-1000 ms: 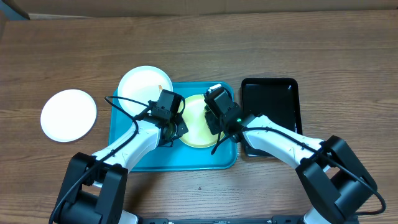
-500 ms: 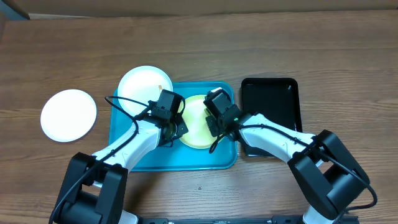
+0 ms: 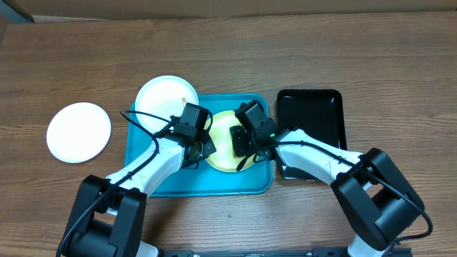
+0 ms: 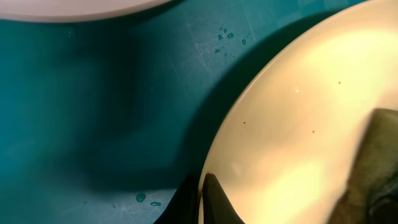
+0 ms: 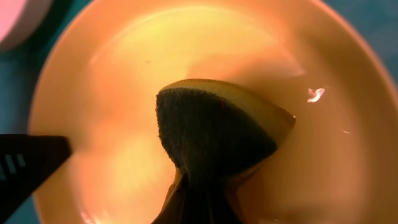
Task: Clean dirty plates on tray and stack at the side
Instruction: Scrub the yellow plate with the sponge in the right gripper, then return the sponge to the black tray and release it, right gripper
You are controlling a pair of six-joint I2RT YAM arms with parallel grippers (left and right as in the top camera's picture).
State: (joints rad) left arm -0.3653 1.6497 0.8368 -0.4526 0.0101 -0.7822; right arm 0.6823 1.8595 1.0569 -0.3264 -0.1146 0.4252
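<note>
Arms from both sides reach inward and meet low over the turquoise tray (image 3: pixel 164 182), grippers pointing down at it. Left gripper (image 3: pixel 196 145) is clamped on the rim of the pale yellow-green plate (image 3: pixel 221 135), which lies in the tray. One dark fingertip (image 4: pixel 211 193) sits over the plate's edge, with bare, droplet-flecked tray floor just outside it. Right gripper (image 3: pixel 240 143) has its fingers closed on a dark-faced sponge (image 5: pixel 211 130), pressed to the plate's floor just ahead of them, with open plate all around it. Beyond the left fingers a white plate (image 3: pixel 163 100) rests across the tray's far corner. A second white plate (image 3: pixel 78 133) lies well apart on the table (image 3: pixel 285 50). A black tray (image 3: pixel 314 114) sits just beside the right arm.
</note>
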